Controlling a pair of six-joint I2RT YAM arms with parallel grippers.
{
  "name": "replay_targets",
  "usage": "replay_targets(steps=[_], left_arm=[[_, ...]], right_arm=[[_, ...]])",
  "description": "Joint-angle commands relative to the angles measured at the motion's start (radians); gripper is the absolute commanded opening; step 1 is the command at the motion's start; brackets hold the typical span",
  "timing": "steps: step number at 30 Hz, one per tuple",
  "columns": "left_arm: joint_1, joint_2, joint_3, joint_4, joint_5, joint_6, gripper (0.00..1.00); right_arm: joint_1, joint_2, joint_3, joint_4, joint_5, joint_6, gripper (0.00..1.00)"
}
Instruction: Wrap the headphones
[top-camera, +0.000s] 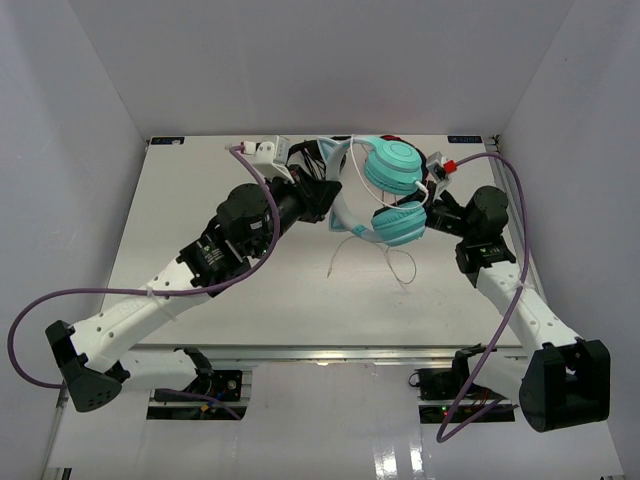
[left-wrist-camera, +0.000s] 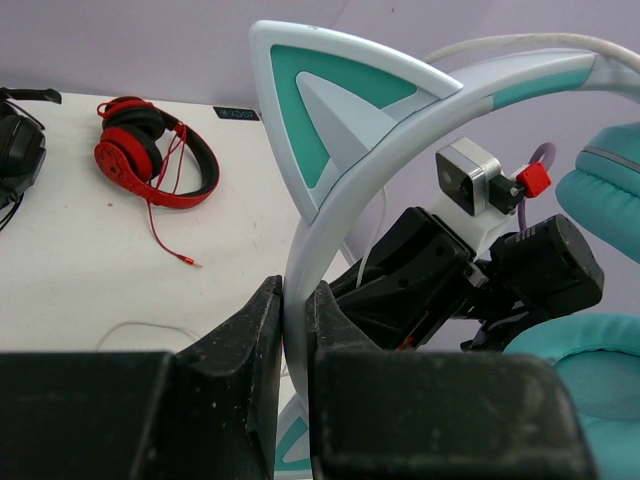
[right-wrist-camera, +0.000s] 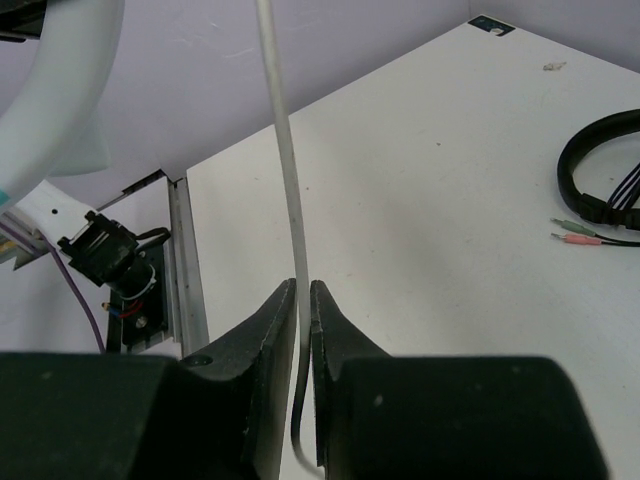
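The teal headphones are held up above the table's back middle, one cup above the other. Their pale headband carries a cat ear. My left gripper is shut on the headband, on the left of the cups in the top view. My right gripper is shut on the thin white cable, by the lower cup's left edge in the top view. The rest of the cable hangs in a loop down to the table.
Red headphones with a thin red cable lie at the table's back. Black headphones lie beside them; a black band with coloured plugs shows in the right wrist view. White walls enclose the table on three sides.
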Motion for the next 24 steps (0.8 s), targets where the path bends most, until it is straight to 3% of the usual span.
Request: replay_targets(steps=[1, 7, 12, 20, 24], left_arm=[[-0.002, -0.009, 0.076, 0.085, -0.012, -0.043, 0.00], [-0.002, 0.053, 0.159, 0.072, 0.012, -0.055, 0.00], [-0.002, 0.091, 0.216, 0.066, 0.013, -0.065, 0.00], [-0.002, 0.116, 0.324, -0.012, -0.052, -0.054, 0.00], [-0.002, 0.118, 0.384, -0.067, -0.144, -0.066, 0.00]], right_arm=[[-0.006, 0.010, -0.006, 0.129, -0.040, 0.079, 0.23], [0.007, 0.042, -0.028, 0.188, -0.042, 0.125, 0.60], [0.064, 0.075, -0.042, 0.234, -0.045, 0.125, 0.75], [0.107, 0.108, -0.163, 0.465, -0.100, 0.123, 0.75], [0.167, 0.081, -0.281, 0.525, -0.160, -0.008, 0.75]])
